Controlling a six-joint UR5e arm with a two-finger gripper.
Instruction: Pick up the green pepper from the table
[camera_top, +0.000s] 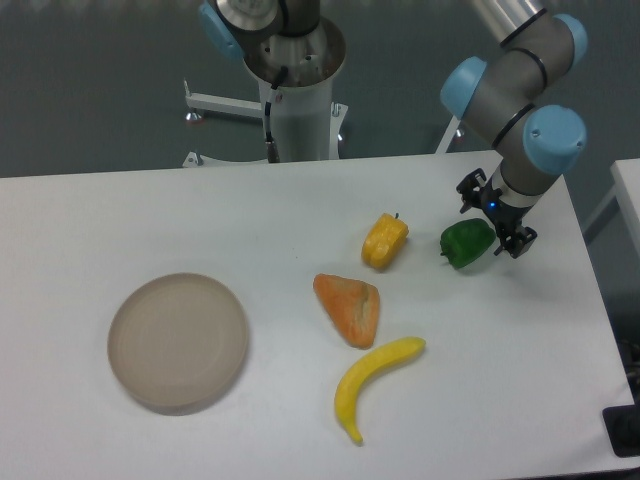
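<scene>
The green pepper (465, 243) lies on the white table (300, 200), right of centre, glossy and dark green. My gripper (494, 217) hangs just above the pepper's right edge, overlapping it in this view. Its two dark fingers are spread apart, one at the upper left and one (520, 241) at the lower right, with nothing between them. The gripper is open.
A yellow-orange pepper (384, 240) lies just left of the green one. An orange wedge (349, 307) and a yellow banana (370, 382) sit below it. A round beige plate (178, 340) rests at the left. The table's right edge runs close to the gripper.
</scene>
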